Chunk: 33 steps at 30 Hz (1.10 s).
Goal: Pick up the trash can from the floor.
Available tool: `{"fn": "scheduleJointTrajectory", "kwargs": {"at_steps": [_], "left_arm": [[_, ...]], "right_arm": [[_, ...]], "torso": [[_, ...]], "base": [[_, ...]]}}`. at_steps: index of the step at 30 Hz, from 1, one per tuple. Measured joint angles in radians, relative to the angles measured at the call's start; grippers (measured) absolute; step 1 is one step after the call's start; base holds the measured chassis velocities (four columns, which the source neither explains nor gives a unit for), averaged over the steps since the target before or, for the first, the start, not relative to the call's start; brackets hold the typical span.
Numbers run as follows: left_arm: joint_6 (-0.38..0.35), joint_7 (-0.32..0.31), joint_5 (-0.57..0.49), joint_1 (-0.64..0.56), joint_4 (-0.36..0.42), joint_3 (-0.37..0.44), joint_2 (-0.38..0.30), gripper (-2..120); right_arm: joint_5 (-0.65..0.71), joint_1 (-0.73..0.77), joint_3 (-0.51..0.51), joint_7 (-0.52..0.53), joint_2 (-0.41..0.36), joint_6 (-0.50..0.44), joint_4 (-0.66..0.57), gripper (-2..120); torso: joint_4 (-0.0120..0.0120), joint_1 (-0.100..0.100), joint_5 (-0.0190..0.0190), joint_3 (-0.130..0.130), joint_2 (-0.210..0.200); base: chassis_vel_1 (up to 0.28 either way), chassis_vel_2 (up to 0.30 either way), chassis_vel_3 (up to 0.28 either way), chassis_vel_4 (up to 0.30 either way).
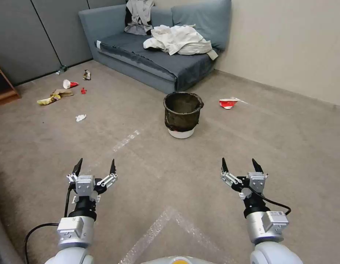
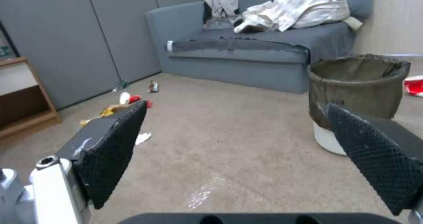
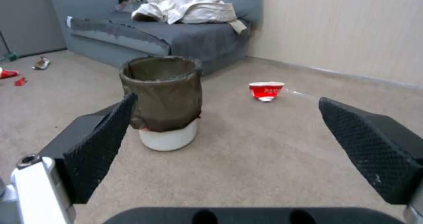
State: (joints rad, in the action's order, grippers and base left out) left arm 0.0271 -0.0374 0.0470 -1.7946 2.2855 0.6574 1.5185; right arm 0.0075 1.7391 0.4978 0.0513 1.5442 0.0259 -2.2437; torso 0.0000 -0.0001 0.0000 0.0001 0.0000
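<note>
The trash can (image 1: 182, 114) is a small white bin with a dark olive bag folded over its rim. It stands upright on the beige carpet floor (image 1: 147, 154), ahead of me and a little in front of the sofa. The left wrist view shows the trash can (image 2: 359, 95), and so does the right wrist view (image 3: 164, 95). My left gripper (image 1: 95, 167) is open, held low at the near left. My right gripper (image 1: 241, 167) is open at the near right. Both are well short of the can with nothing between their fingers.
A grey sofa (image 1: 158, 47) with heaped clothes stands behind the can. A crushed red-and-white cup (image 1: 227, 103) lies to the can's right. More litter (image 1: 63, 91) is scattered at the far left near a wooden shelf (image 1: 3, 88). Whitish tape marks (image 1: 166, 227) cross the carpet.
</note>
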Motion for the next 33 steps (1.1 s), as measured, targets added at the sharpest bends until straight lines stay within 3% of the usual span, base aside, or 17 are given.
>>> {"fn": "scheduleJointTrajectory", "kwargs": {"at_steps": [33], "left_arm": [[-0.010,0.002,0.014,0.017,-0.018,-0.013,0.009,100]], "right_arm": [[0.010,-0.001,0.003,0.007,-0.002,0.018,0.008,100]], "torso": [[0.0000,0.000,0.0000,0.000,0.000]], "base": [[-0.003,-0.001,-0.005,-0.003]]}}
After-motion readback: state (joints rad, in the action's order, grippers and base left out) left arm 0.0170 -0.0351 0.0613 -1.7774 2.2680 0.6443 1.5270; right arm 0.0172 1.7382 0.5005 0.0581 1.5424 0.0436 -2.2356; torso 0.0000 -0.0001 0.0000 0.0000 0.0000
